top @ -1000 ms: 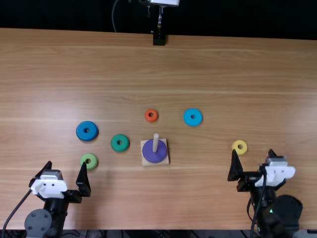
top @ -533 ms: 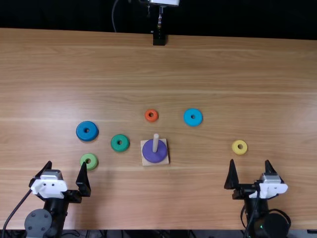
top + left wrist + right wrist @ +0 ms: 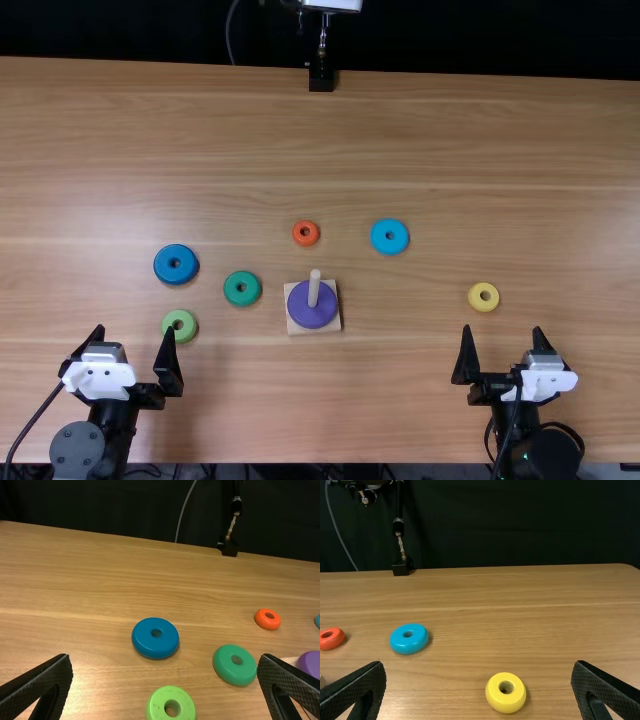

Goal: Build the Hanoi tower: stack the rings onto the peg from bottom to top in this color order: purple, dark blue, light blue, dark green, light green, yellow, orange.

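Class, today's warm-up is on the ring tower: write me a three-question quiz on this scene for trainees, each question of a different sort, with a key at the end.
1. True or false: the purple ring is around the peg.

2. Multiple choice: by the task's color order, which ring should go on directly above the purple one?
A) light green
B) dark blue
C) orange

3. Fill in the blank: in the top view, the loose ring closest to the right gripper is ______.

Key: 1. True; 2. B; 3. yellow
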You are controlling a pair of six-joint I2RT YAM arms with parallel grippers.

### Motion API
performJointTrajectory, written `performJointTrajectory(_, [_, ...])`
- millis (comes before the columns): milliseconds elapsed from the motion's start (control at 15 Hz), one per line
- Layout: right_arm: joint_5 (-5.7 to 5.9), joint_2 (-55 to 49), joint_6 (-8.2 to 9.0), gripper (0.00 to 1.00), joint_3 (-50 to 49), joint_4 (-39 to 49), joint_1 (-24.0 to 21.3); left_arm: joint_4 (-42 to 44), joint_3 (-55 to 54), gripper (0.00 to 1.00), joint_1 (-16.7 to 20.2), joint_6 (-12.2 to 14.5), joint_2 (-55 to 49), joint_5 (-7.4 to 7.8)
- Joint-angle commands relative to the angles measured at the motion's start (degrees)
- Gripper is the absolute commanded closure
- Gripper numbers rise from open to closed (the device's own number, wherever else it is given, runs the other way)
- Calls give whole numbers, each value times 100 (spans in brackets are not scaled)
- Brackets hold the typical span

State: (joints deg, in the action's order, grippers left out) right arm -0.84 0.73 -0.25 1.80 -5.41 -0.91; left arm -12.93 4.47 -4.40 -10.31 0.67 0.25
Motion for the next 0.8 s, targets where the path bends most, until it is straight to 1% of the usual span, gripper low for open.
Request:
performJointTrajectory(0, [42,-73,-38,0,-84,-88,-41,-99,-289,0,54,60,-67,17])
performJointTrajectory(600, [42,-73,-38,0,-84,-88,-41,-99,-289,0,54,60,-67,17])
performJointTrajectory(667, [42,-73,-38,0,-84,-88,-41,-89,-289,0,54,102,-67,59])
performJointTrajectory(733, [42,-73,-38,0,-84,-88,-41,-89,-350,0,45,166,-67,-15])
